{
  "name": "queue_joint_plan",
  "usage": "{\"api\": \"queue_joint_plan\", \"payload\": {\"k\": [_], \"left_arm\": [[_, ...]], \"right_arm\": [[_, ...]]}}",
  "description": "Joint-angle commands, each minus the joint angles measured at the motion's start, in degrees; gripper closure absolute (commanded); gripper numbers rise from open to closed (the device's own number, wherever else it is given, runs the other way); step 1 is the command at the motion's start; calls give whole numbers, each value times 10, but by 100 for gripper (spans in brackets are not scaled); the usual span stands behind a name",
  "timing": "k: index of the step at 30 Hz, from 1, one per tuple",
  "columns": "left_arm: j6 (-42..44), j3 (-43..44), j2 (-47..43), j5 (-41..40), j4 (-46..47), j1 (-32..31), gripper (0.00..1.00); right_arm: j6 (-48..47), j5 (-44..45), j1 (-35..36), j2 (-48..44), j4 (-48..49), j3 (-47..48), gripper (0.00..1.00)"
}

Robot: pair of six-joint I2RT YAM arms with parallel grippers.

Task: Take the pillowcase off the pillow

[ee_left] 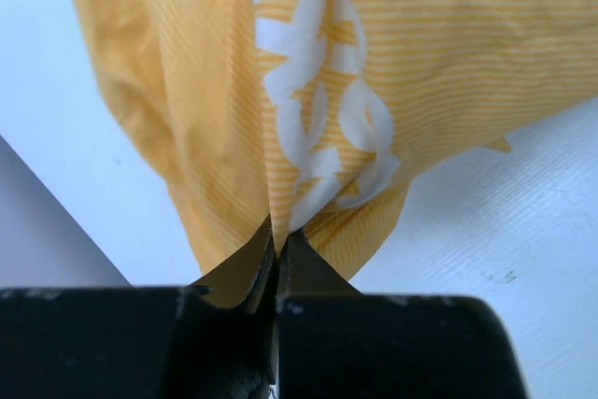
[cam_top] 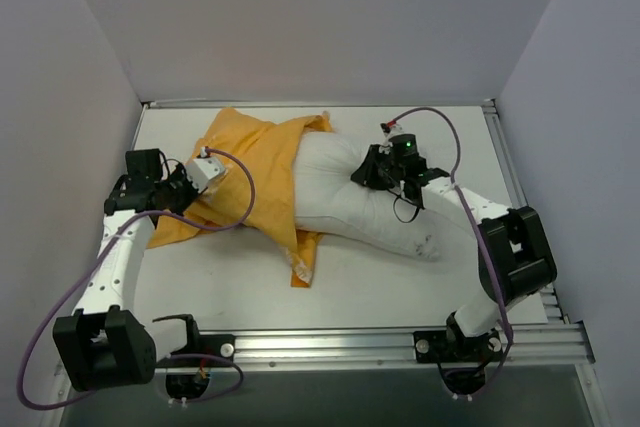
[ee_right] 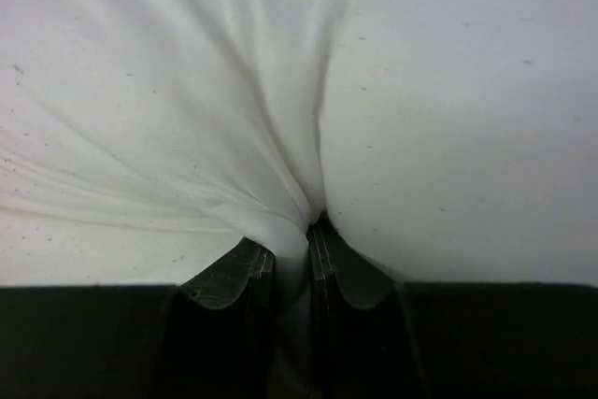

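My left end effector (ee_left: 277,245): jaws closed tight, a fold of the pillowcase (ee_left: 187,91) pinched between the tips. White lettering (ee_left: 322,109) runs just above the grip. My right end effector (ee_right: 291,249): jaws nearly closed, a tuck of the pillow (ee_right: 448,119) clamped between them, the cloth puckering toward the pinch.

In the top view the pillowcase lies toward 10 o'clock on the bench (cam_top: 400,287) and covers only the pillow's 9 o'clock end. The bare white remainder extends toward 4 o'clock. My left grip sits at the pillowcase's 9 o'clock edge, my right near the middle of the pillow's bare part.
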Motion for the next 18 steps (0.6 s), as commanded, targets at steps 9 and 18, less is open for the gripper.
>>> {"api": "queue_joint_plan", "payload": {"k": [9, 18], "left_arm": [[-5, 172, 19, -151, 90, 171, 98], [-171, 462, 103, -44, 110, 299, 98]], "right_arm": [[-126, 298, -173, 42, -289, 21, 100], [-178, 343, -211, 49, -329, 64, 100]]}}
